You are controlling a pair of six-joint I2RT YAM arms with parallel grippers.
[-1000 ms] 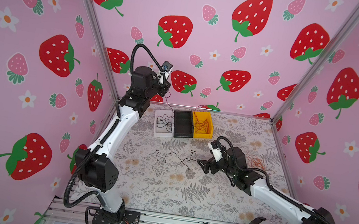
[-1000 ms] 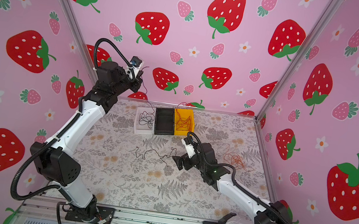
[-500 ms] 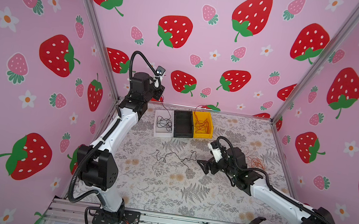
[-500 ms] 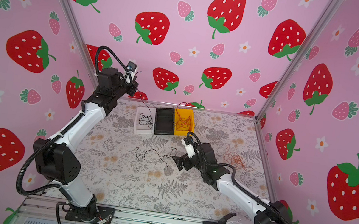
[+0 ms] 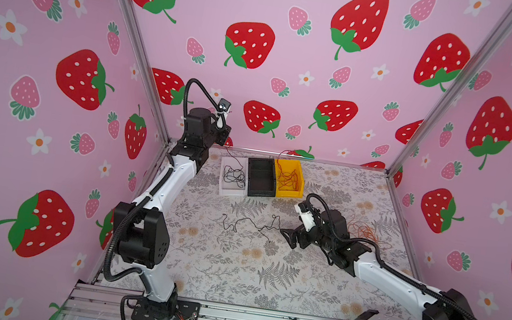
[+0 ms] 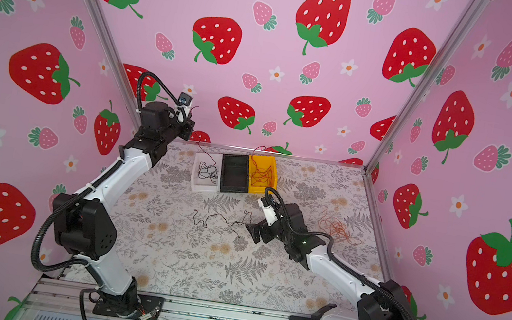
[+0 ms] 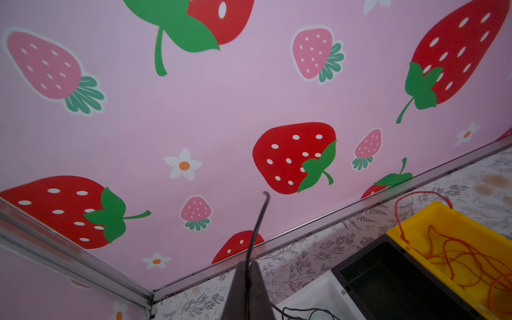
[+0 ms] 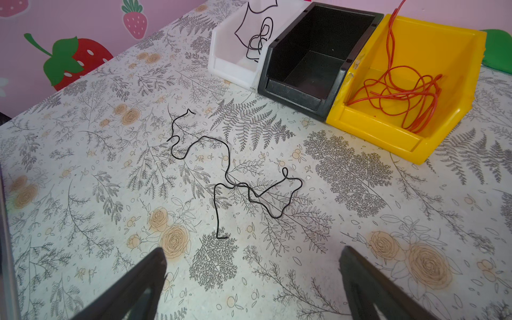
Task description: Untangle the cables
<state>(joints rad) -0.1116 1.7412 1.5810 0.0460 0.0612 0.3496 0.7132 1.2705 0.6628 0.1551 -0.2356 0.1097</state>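
Left gripper [image 7: 247, 273]: clenched on a thin black cable [image 7: 260, 219], high near the back wall, above the white bin [image 5: 232, 192]. A short end of the cable sticks up past the fingertips, and the rest hangs down into the white bin, where black loops lie (whether all are the same cable cannot be told).

Right gripper [image 8: 252, 249]: jaws spread wide, grasping nothing, low over the table [image 5: 231, 267]. A loose black cable [image 8: 216, 210] sprawls flat on the floral surface just ahead of it, apart from both fingers.

3 bins stand side by side at the back: white, black bin [image 5: 260, 176], yellow bin [image 5: 291, 193]. The red cable [image 8: 393, 95] is coiled in the yellow bin, 1 end arching over its rear rim.

The orange bundle [image 6: 337, 229] lies on the table beside the right arm, well apart from the bins.
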